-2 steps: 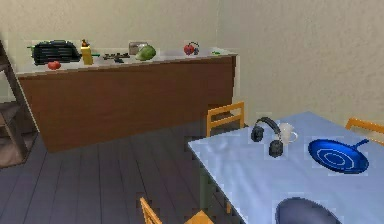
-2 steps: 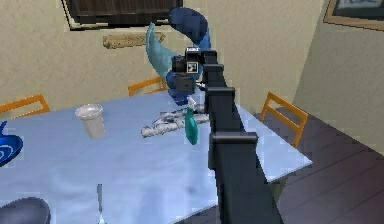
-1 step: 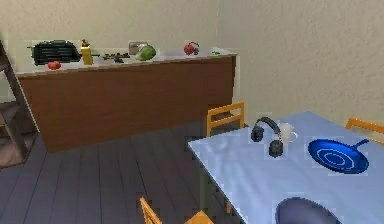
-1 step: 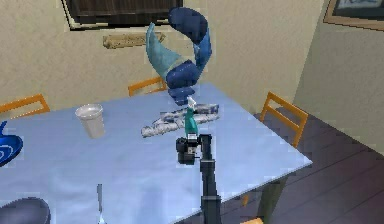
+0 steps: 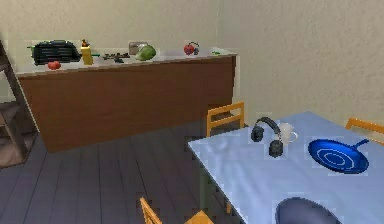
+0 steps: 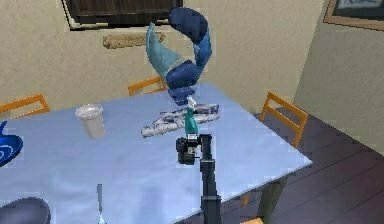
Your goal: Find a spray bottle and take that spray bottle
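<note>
A small teal bottle with a pale top [image 6: 189,121], shaped like a spray bottle, stands on the light blue table [image 6: 120,165] beside a folded newspaper [image 6: 160,128]. The dark arm rises from the bottom edge of the arm side view, and the gripper [image 6: 185,150] sits just below the teal bottle. The bottle stands at or behind the gripper's far end, so I cannot tell whether the gripper holds anything or touches the bottle.
A tall blue curved sculpture [image 6: 186,52] stands just behind the bottle, with a cup [image 6: 91,121], fork [image 6: 98,198], dark bowl [image 6: 20,212], blue pan [image 5: 336,154] and headphones [image 5: 268,133] also on the table. Orange chairs [image 6: 284,114] surround it. A brown counter [image 5: 130,95] lines the far wall.
</note>
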